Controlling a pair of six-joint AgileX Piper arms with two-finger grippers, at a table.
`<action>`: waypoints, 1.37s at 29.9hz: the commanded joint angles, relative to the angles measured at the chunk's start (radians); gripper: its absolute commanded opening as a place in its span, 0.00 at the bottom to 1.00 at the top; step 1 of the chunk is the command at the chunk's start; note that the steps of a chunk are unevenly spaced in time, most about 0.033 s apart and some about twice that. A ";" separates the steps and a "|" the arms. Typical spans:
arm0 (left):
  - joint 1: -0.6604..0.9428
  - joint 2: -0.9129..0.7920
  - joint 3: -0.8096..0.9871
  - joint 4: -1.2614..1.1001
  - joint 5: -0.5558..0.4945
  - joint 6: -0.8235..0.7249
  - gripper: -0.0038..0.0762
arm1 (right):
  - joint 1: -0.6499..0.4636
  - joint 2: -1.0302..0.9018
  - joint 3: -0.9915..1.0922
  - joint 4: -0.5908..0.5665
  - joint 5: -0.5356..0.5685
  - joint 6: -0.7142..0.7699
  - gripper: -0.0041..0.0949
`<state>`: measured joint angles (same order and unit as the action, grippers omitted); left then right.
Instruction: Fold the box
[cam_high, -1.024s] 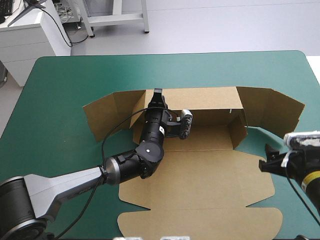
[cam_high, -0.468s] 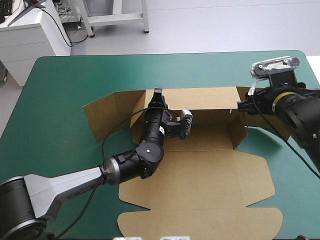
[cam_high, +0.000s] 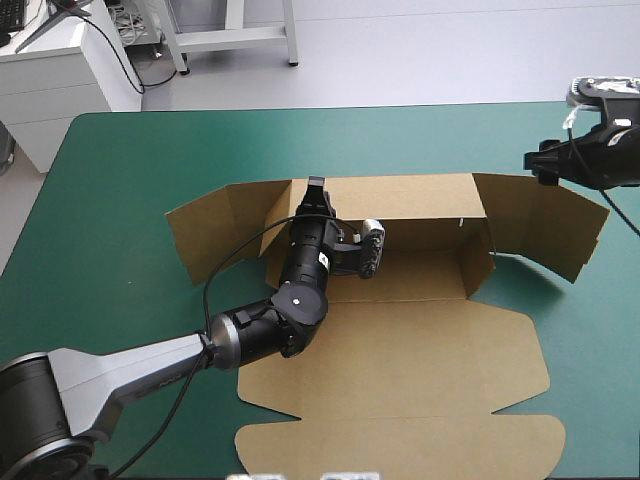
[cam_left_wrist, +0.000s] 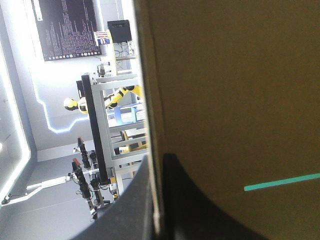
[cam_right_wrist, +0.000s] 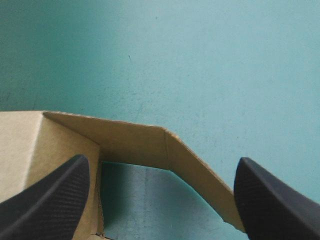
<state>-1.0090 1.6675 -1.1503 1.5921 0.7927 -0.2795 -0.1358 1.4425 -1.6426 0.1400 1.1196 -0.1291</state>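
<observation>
**At the counter's far right corner: spread fingers over the box's loose flap**

Across the middle of the teal-green counter (cam_high: 120, 180) lies the box (cam_high: 400, 340), its long axis running from the left edge toward the right edge. Most of the brown sheet is flat, with the broad lid panel toward the near edge. Along the far side the back wall (cam_high: 400, 195) stands raised.

The left fingers (cam_high: 316, 192) are at that wall's left end. The left wrist view shows them all but pressed together with the board pinched between them, so they appear to be steadying the wall upright.

The right fingers (cam_high: 537, 160) hang near the far right corner of the counter and touch nothing. They are spread wide.

The flap (cam_high: 545, 225) runs off the back wall's right end, half raised and angled back toward the near edge. In the right wrist view, the flap's top edge (cam_right_wrist: 130, 135) passes below the spread fingers and across the gap between them, bare counter beyond it.

The right arm is clearly the nearer one to this flap, since the left is occupied at the other end of the wall. My judgement is that the coming move turns on lowering the right fingers onto that edge. The flap can then be swung in toward the box's right side.
</observation>
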 joint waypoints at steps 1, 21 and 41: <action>-0.007 -0.039 -0.016 0.017 0.013 -0.005 0.04 | -0.056 0.066 -0.113 0.057 0.015 -0.045 0.77; -0.007 -0.039 -0.016 0.019 0.019 -0.003 0.04 | -0.091 0.427 -0.368 0.179 0.133 -0.073 0.77; -0.007 -0.039 -0.016 0.013 0.019 -0.003 0.04 | -0.171 0.167 0.021 0.233 0.132 -0.135 0.77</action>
<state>-1.0100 1.6675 -1.1484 1.5953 0.7977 -0.2795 -0.2819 1.6846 -1.6364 0.3363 1.2400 -0.2502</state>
